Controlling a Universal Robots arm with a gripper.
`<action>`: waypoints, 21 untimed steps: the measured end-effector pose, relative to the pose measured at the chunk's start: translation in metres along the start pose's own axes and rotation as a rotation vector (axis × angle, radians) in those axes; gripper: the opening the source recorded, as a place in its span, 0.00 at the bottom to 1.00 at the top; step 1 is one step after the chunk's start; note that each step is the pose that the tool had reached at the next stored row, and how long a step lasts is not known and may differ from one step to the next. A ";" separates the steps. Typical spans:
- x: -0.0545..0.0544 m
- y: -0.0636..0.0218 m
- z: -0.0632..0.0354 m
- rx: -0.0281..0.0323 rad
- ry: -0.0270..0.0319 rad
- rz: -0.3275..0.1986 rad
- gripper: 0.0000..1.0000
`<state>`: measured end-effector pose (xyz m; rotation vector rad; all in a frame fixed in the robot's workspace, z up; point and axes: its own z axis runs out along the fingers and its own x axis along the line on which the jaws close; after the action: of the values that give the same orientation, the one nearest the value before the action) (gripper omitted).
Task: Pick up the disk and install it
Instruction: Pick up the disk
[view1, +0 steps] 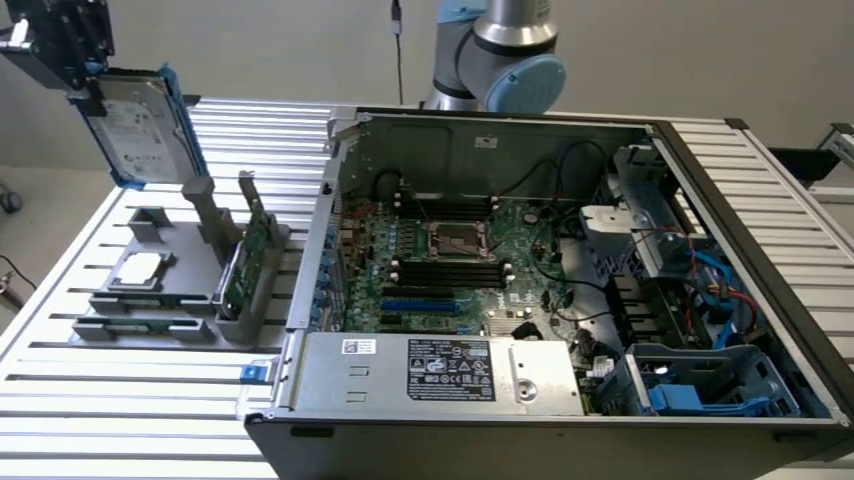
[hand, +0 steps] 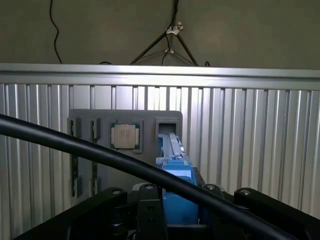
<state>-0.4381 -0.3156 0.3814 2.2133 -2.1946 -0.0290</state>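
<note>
The disk, a silver-grey drive with a white label in a blue frame, hangs upright in the air at the exterior view's upper left. My gripper is shut on its top edge. The disk is clear of the grey holder on the table below it. In the wrist view the disk's blue edge runs out from between my black fingers, with my gripper closed around it. Beyond the disk's end is the holder's bare slot.
The holder also carries a small square silver chip and an upright green circuit card. An open computer case fills the exterior view's right, with a blue drive bay at its near corner. A black cable crosses the wrist view.
</note>
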 end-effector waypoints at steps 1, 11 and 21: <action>0.000 -0.0014 -0.0035 -0.0001 0.0001 0.000 0.33; 0.000 -0.0210 -0.0306 0.0017 0.0000 0.000 0.33; 0.003 -0.0555 -0.0512 0.0028 0.0001 0.000 0.33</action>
<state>-0.3811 -0.3183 0.4309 2.2149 -2.1958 -0.0258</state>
